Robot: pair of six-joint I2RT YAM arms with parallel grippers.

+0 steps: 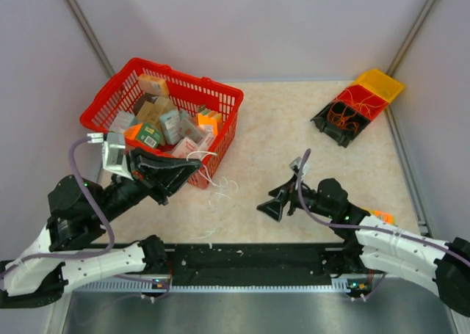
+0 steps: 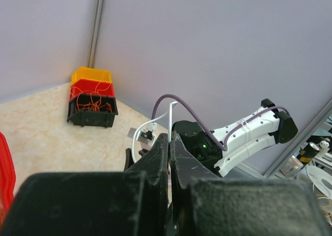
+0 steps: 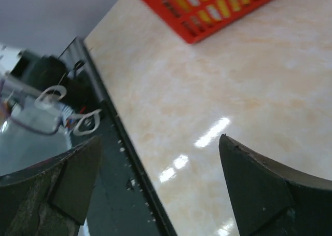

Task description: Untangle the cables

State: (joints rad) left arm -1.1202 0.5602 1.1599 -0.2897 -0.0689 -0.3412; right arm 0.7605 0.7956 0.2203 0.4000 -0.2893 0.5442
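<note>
Cables first: I see the orange tangle (image 1: 344,116) at the upper right of the top view, lying across a black bin (image 1: 323,122) and the red bin (image 1: 371,99) behind it. A yellow bin (image 1: 382,83) sits at the far end of that row. My left wrist camera has the same row at its left, with the orange loops (image 2: 93,102) lying in the black bin and over the red one.

A few white strands (image 1: 218,180) hang in the air at centre frame, just beside the red basket (image 1: 187,75). The basket is packed with small boxes (image 1: 163,121). Their labels are too small for me to read, and I can make out no writing elsewhere.

The left gripper (image 1: 187,172) hangs at the basket's near corner, its fingers pressed tight together (image 2: 169,137). One white strand (image 2: 169,116) rises right at the tips; I cannot tell whether it is nipped between them.

The right gripper (image 1: 273,202) is low at centre right, spread wide (image 3: 161,140) with only bare tabletop between the fingers. The basket (image 3: 207,8) runs along the top edge of that view.
</note>
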